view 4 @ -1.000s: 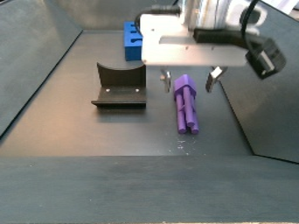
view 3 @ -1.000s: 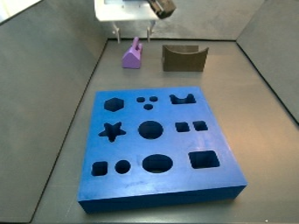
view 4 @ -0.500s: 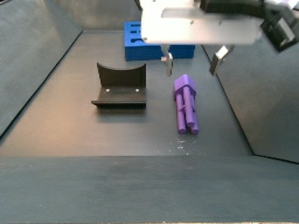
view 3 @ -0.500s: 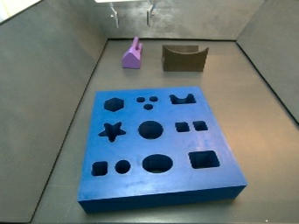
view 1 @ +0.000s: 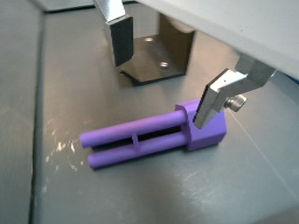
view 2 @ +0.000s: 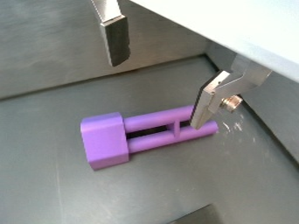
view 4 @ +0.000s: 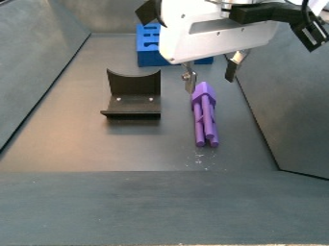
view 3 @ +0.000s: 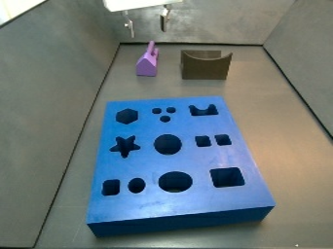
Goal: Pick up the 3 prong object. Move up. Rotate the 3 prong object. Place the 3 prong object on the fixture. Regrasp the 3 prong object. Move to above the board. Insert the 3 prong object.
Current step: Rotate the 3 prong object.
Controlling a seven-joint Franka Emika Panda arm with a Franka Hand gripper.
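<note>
above the peg (view 1: pixel 152 143) hangs the hand (view 1: pixel 167 66), fingers (view 2: pixel 114 37) spread apart, holding nothing. peg lies flat on the surface (view 4: pixel 141 154), untouched, just beside the fixture (view 4: pixel 130 95), which stands empty. board (view 3: pixel 176 161) lies well apart, its cut-outs unfilled. judgement: no step complete; pickup, rotation, fixture placement, regrasp and insertion all remain.

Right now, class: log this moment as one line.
gripper: open, above peg | peg: flat on floor, not held | fixture: empty | board: no peg inserted
</note>
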